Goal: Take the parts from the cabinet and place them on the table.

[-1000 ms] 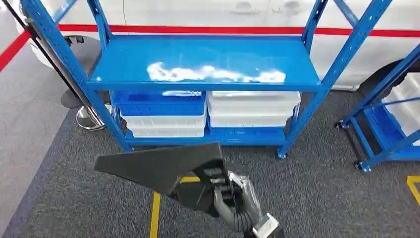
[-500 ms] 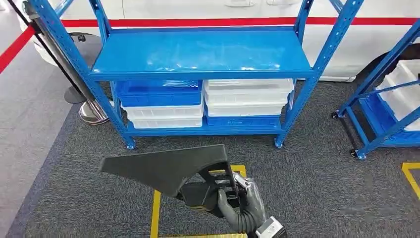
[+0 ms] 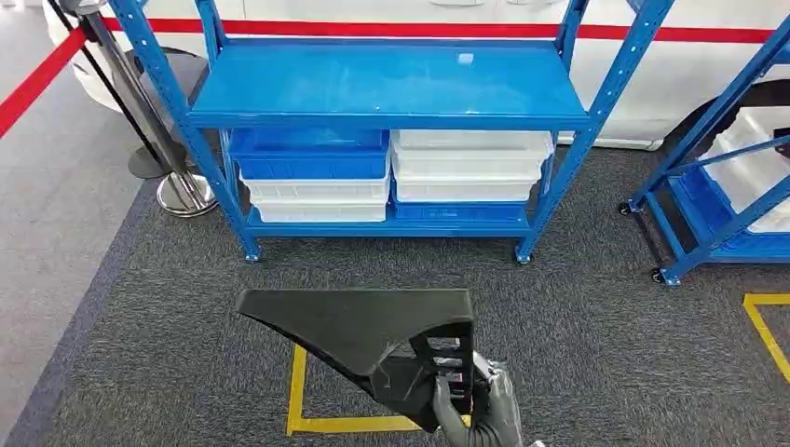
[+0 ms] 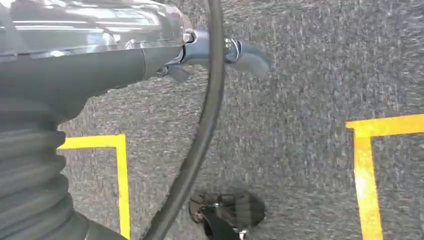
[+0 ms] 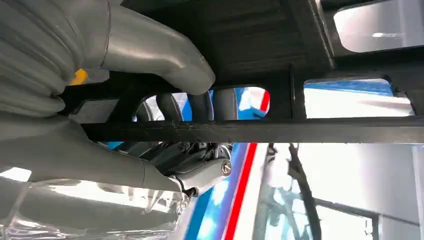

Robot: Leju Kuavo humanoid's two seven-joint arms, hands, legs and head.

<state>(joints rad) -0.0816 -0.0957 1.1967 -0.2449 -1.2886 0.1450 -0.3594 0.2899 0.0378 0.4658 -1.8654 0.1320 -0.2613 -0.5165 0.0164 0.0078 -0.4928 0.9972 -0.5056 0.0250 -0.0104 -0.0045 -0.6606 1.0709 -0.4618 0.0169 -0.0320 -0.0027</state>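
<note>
Low before the blue rack (image 3: 391,88): right hand (image 3: 466,396) clasped around ribbed end of black wedge-shaped part (image 3: 363,326), broad flat face extending leftward, held above grey carpet (image 3: 596,354). Left hand (image 4: 220,55) over carpet; open and empty.

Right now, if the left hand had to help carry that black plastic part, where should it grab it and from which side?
Probably the long tapered wing of the black part, approached from the robot's left. The right hand already grips the ribbed, slotted end, so the flat pointed end sticks out unsupported. Its thin edge looks easy to pinch from below.
</note>
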